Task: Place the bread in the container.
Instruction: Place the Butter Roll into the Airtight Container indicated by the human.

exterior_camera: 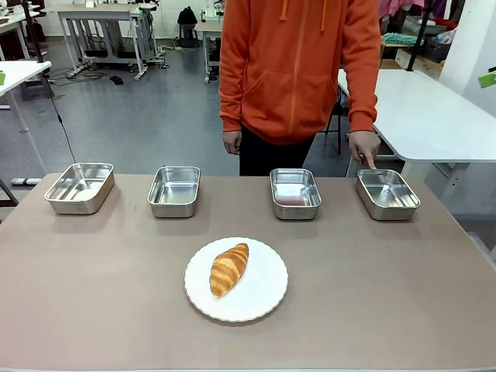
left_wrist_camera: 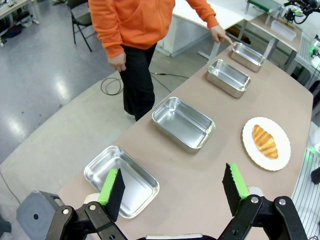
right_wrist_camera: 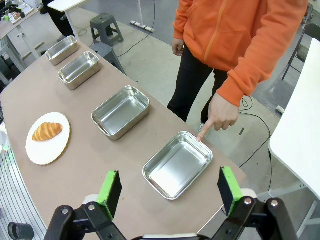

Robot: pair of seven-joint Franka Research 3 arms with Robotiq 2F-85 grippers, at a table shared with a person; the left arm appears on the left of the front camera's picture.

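Front view: bread [exterior_camera: 229, 269] lies on the plate [exterior_camera: 267, 302]. Beyond the plate, a hand [exterior_camera: 363, 146] touches one container [exterior_camera: 387, 194]. The left gripper [left_wrist_camera: 172, 175] and right gripper [right_wrist_camera: 169, 174] gape, empty.

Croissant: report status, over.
Left tool and right tool open, empty. Croissant on plate, untouched. Person's finger at right-end pan rim.

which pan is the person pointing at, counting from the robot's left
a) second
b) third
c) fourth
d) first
c: the person's hand points a finger down at the rim of the fourth pan, the one farthest to the robot's right. The right wrist view also shows the fingertip at that pan's corner.
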